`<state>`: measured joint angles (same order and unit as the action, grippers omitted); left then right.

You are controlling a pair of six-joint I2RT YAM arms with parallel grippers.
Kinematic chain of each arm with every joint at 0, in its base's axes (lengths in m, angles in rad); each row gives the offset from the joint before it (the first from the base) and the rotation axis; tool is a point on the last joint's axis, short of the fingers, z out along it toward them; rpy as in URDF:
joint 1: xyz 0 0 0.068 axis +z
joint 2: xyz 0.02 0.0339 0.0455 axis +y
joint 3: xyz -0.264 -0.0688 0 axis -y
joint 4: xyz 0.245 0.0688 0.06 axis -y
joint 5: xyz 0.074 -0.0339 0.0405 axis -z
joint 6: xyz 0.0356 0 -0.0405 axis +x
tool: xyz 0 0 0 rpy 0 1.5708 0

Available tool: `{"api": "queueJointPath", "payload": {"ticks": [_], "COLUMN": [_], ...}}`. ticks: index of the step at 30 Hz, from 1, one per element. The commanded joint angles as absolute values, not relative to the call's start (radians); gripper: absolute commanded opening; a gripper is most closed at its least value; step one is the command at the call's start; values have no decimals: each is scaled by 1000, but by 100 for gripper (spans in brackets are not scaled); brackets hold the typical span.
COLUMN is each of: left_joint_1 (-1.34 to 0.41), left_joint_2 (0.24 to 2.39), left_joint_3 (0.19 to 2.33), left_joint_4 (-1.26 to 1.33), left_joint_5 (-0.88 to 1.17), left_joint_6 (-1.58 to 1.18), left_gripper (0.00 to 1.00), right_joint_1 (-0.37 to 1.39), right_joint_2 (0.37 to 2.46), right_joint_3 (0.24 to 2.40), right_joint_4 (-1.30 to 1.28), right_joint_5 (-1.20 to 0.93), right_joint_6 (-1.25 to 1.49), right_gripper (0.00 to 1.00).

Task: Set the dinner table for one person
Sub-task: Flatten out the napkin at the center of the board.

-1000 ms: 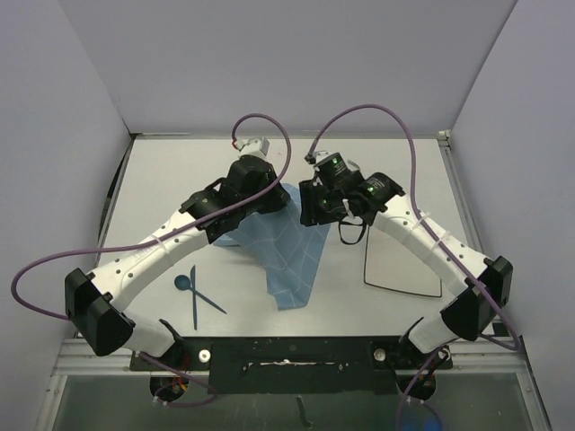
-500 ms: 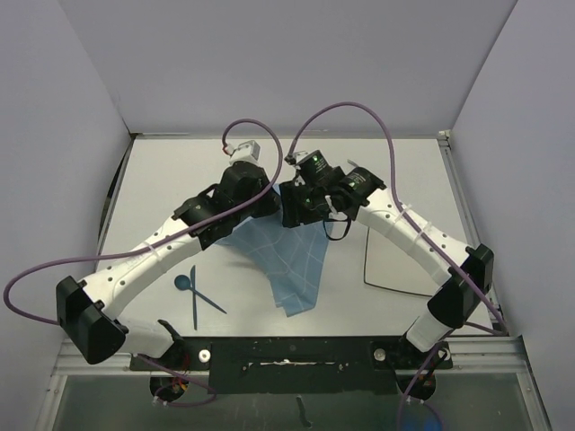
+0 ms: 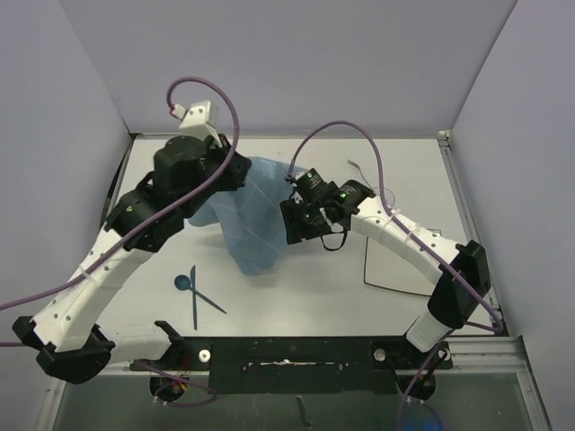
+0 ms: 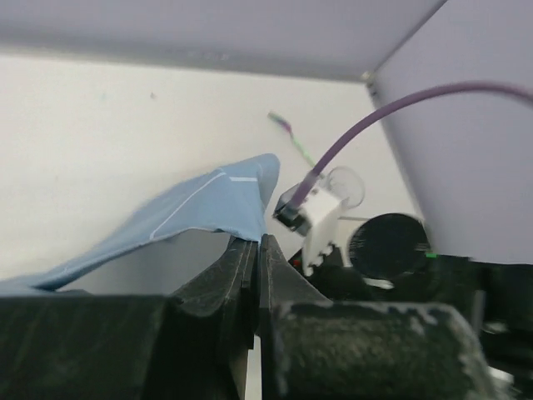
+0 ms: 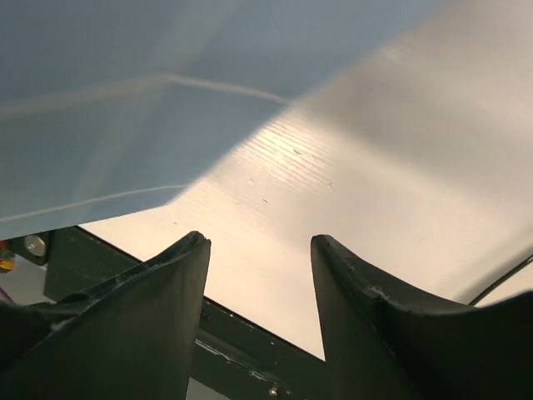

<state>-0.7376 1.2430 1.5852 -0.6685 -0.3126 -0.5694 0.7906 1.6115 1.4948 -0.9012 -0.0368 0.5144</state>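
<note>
Since the blue white-gridded cloth mat (image 3: 243,224) hangs soft and light, we take its edge: left hand (image 4: 254,248) pinches it, right hand (image 5: 258,243) stands spread, empty.

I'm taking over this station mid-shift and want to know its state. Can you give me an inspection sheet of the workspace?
Surface: large white tabletop, black rail along the near edge.
Job's things: blue white-gridded cloth mat, raised and hanging from the left tool; blue plastic spoon and slim blue utensil, crossed, near left.
Clutter: white board with a thin black edge, right side.
Tools: left tool shut on the mat; right tool open, empty, beside the mat.
Cables: purple cables arch over both arms.
Surroundings: plain pale walls on three sides.
</note>
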Motion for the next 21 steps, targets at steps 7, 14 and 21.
{"api": "queueJointPath", "payload": {"ticks": [7,14,21], "left_joint_1": [-738,-737,-737], "left_joint_2": [1142,1159,1179], "left_joint_3": [1760,1738,1673], "left_joint_4": [-675,-657,-656], "left_joint_5": [-279,-255,-268], "left_joint_6": [-531,-557,-598], "left_gripper": [0,0,0], "right_joint_1": [782,782,782], "right_joint_2": [1643,1632,1610], "right_joint_3": [1412,1400,1385], "right_joint_4": [-788,-783,-779], "right_joint_5": [-52,-56,-57], "right_joint_6": [545,542,545], "right_gripper": [53,53,53]}}
